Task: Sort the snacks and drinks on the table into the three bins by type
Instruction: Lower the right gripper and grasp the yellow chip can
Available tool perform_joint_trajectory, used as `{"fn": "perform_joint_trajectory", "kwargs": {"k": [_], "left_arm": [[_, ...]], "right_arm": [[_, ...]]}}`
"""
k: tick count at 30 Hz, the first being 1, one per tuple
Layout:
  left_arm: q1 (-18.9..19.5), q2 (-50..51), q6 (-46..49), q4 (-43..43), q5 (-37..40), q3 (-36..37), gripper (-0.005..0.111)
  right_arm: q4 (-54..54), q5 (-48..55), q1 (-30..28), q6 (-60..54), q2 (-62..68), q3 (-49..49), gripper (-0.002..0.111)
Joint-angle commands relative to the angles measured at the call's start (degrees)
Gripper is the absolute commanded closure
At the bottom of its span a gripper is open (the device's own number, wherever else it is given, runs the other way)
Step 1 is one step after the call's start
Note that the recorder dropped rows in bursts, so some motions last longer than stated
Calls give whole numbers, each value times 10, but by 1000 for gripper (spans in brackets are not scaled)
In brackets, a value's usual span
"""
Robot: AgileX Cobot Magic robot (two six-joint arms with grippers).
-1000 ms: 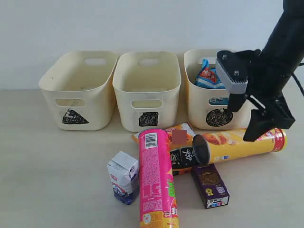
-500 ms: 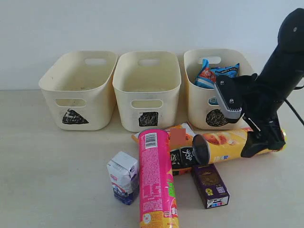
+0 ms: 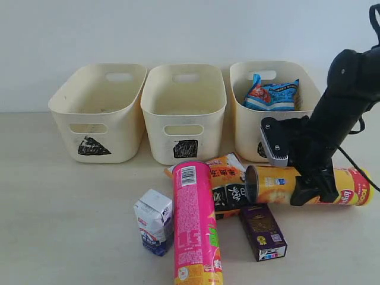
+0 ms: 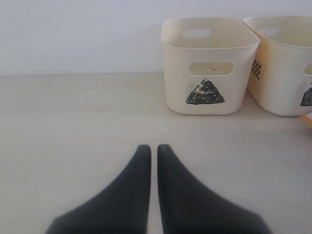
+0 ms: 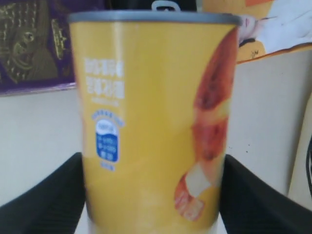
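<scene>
Lowered, right hand point(image 3: 309, 193) now straddles yellow tube point(image 3: 272, 184).

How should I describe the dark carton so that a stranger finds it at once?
Start at the square-marked bin and come toward the camera. Right of the pink tube, just in front of the yellow tube, lies the dark carton. It alone is a flat purple-brown box; the other carton is white and blue.

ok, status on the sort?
Left gripper shut, over table. Right gripper straddling yellow tube, grip unconfirmed; tube lying flat. Purple carton, orange-black bag crowd one end.
</scene>
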State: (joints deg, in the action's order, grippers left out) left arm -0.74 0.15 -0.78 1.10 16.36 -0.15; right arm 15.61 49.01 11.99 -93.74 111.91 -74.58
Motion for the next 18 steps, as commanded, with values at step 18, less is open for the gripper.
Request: {"fn": "perform_joint_trajectory", "kwargs": {"k": [18], "left_arm": [[2,-1,2,-2,-5,1,103]], "right_arm": [[-74,30,-1,34,-66,4,108]]}}
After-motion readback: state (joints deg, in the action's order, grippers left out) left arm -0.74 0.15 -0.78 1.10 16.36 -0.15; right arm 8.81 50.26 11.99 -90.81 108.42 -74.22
